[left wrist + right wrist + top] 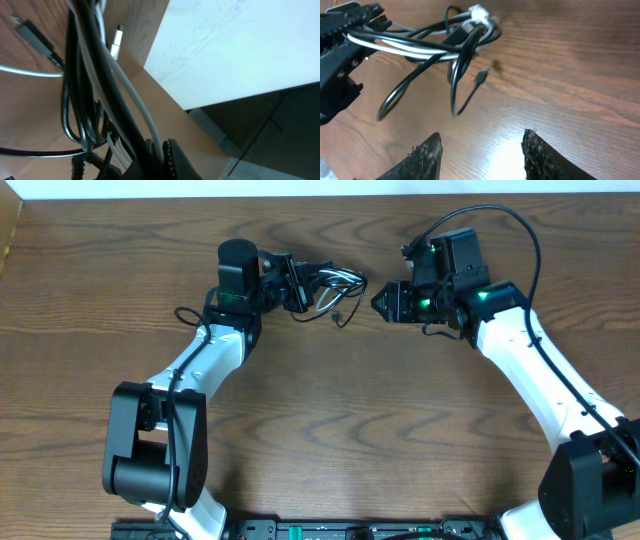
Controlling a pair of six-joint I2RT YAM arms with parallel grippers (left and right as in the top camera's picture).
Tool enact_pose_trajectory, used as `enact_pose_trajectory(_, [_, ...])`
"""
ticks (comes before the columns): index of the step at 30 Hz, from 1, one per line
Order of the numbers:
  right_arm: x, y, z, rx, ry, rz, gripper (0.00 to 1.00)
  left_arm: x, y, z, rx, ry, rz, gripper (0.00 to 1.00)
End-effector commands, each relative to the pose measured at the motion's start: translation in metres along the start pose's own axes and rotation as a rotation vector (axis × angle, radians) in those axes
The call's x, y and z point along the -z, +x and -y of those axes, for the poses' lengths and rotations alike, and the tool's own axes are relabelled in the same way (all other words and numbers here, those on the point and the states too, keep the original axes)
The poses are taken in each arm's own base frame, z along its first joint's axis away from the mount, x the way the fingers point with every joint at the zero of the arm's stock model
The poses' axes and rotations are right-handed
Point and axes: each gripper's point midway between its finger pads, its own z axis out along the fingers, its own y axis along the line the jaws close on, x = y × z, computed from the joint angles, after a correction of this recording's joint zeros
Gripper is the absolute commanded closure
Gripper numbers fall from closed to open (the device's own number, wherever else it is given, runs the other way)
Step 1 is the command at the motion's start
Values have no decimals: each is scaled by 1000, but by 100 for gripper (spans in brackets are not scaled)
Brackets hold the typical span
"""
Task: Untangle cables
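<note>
With left gripper (pixel 303 288) clamped on cables (pixel 340 280) upper centre, ease empty, parted right gripper (pixel 482 150) onto looped free end of cables, pull gently

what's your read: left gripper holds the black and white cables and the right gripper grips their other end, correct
Not quite. The left gripper does hold the black and white cables, but the right gripper is open and empty, apart from them, as the right wrist view shows.

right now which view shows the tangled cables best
Right wrist view: the cables hang whole from the shut left hand, black and white loops and plug ends clear. Overhead shows them small; left wrist shows only part of them, close up.
</note>
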Motion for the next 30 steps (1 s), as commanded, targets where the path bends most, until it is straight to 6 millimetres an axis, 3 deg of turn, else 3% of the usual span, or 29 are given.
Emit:
enact_pose_trajectory(1, [-10,2,7,2,29,-9,52,2,4,6,49,16,-6,93])
enact_pose_trajectory(8, [-34,9,-4,12,-28,-40,53,2,3,7,50,20,1,93])
enact_pose_trajectory(16, [-44,-8,-27,-9,-88,38,55,2,3,7,50,20,1,93])
enact_pose_trajectory(20, [-50,-15,-22,-54,-50,73,60,2,3,7,50,20,0,93])
enact_pose_trajectory(25, [-71,-11,-20,-87,-51,62,63,2,3,7,50,19,0,93])
enact_pose_trajectory(30, [-86,-21,-9,-103,-23,113,65,2,4,6,50,17,-4,93])
